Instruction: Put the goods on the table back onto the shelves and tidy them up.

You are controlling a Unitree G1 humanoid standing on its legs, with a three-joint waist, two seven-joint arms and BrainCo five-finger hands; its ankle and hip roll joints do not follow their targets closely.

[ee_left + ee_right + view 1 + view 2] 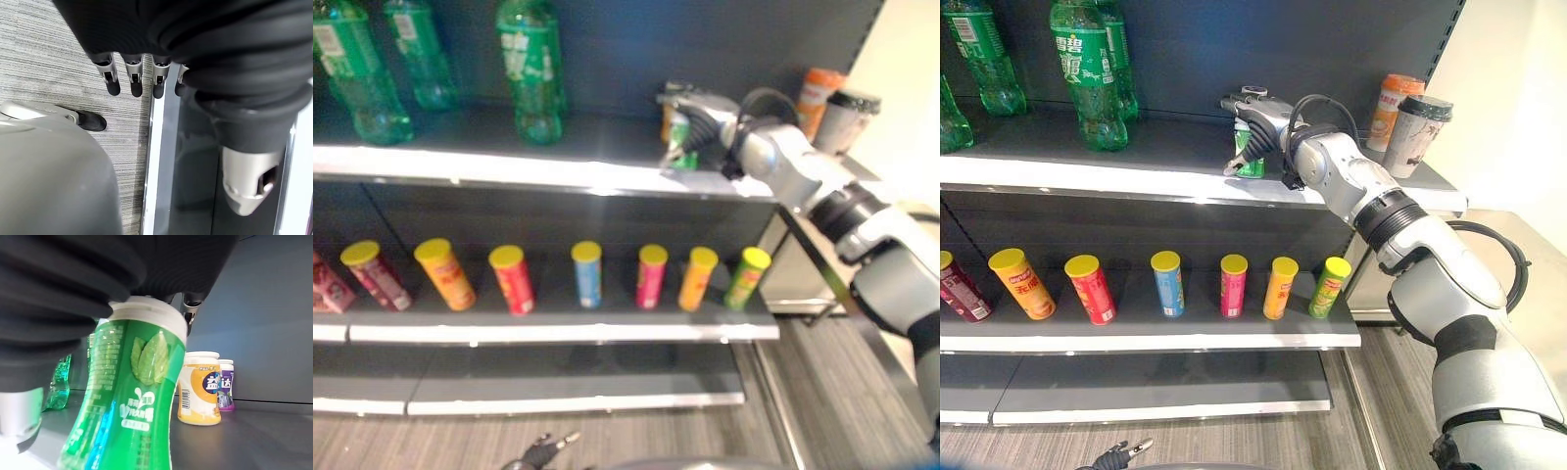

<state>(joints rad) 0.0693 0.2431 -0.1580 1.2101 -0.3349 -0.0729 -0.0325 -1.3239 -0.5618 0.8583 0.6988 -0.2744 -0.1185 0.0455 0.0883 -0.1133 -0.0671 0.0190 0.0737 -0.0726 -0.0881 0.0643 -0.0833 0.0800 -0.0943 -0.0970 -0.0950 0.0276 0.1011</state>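
A small green gum bottle [132, 396] with a white cap and a leaf label is at the right part of the top shelf [1087, 171]. My right hand [1258, 117] reaches in over it, its fingers spread open around the bottle [1252, 162]. The bottle leans a little, and its base is at or just above the shelf board. Behind it on the same shelf stand an orange gum bottle [199, 389] and a purple one [225, 384]. My left hand [132, 78] hangs low by the shelf's foot, with straight fingers holding nothing.
Tall green soda bottles [1087, 73] stand at the left of the top shelf. A row of several chip cans [1167, 284] lines the middle shelf. An orange cup [1391, 108] and a dark-lidded cup [1417, 132] stand at the top shelf's right end.
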